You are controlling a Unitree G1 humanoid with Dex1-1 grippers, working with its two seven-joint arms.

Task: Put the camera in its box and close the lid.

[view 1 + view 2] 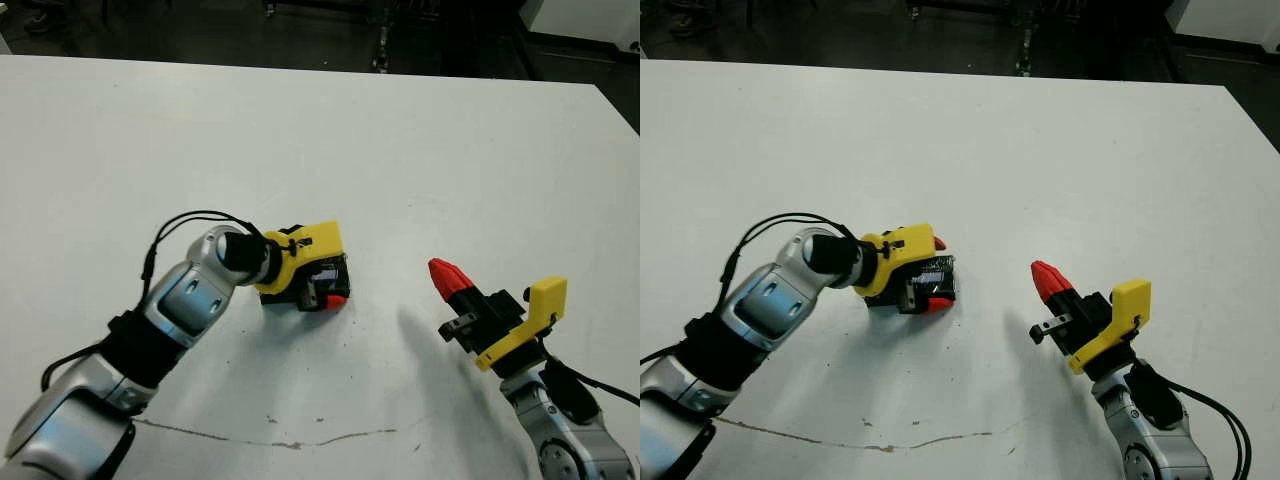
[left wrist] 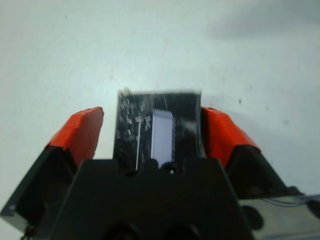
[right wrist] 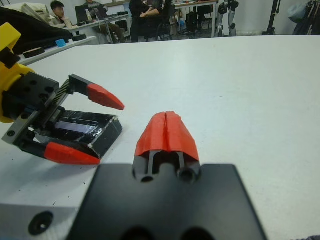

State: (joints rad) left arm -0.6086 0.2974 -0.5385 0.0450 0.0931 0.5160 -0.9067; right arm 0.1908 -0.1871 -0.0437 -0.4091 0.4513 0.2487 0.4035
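Lid [image 2: 159, 125] lengthwise between open left hand [image 2: 150, 132] (flat)

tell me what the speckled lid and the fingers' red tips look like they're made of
The lid: likely coated card or plastic, black with silver flecks and a glossy sheen that reflects light. The left gripper's red fingertips look like matte moulded or printed plastic, evenly coloured with no glare. Neither is certain from looks alone.

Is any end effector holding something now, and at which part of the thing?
The left end effector has its fingers open on either side of the closed box, not pressing on it. The right end effector is shut and empty.
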